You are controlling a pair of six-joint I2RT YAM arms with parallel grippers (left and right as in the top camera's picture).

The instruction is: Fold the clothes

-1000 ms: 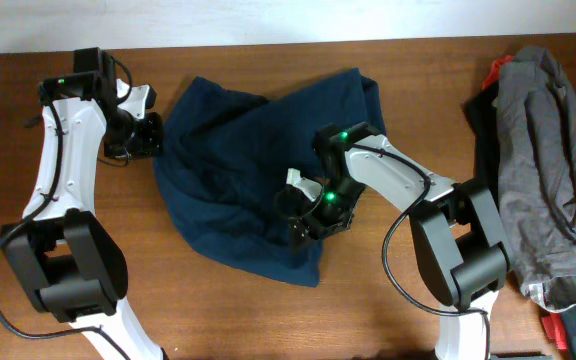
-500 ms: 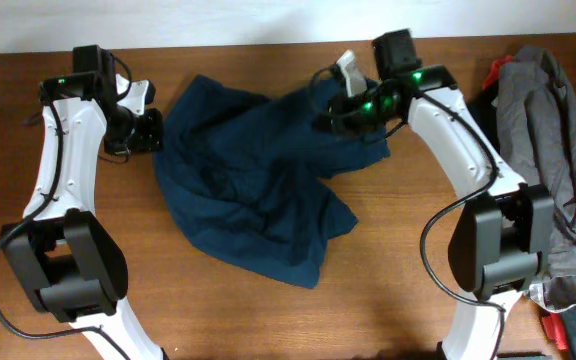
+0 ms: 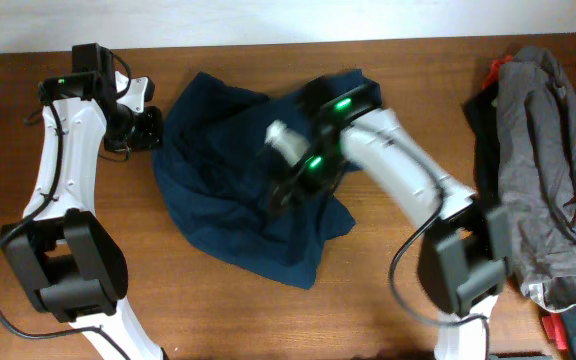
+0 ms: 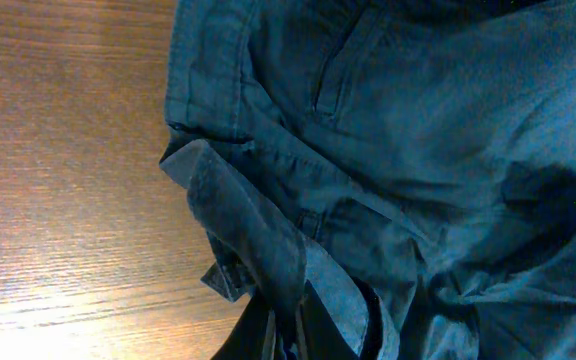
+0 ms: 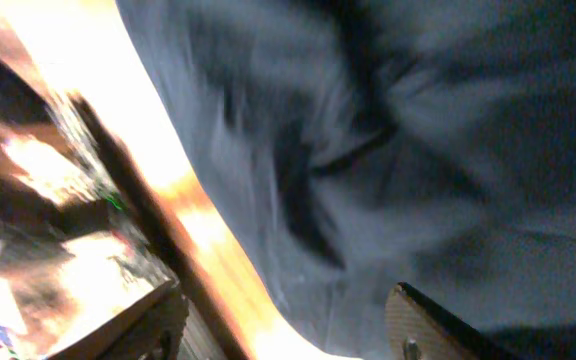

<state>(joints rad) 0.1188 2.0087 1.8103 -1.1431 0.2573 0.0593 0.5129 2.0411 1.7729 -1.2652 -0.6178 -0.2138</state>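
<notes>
At shorts' [image 3: 218, 210] left edge, left claw [image 3: 154, 130] pinches fabric.

Overhead: fixed above, faces straight down from far off. It takes in the whole table [image 3: 218, 320], with my left gripper [image 3: 144, 128] and right gripper [image 3: 286, 188] at the navy shorts [image 3: 228, 170] mid-frame.

Left wrist: looks along my left fingers [image 4: 268, 335], very near. Cloth fills most of the frame, with wood down the left side.

Right wrist: close over the fabric, tilted and blurred. My fingers [image 5: 423, 320] sit at the bottom edge, with wood at the left.

All three views share the shorts and the bare wood beside them.
</notes>
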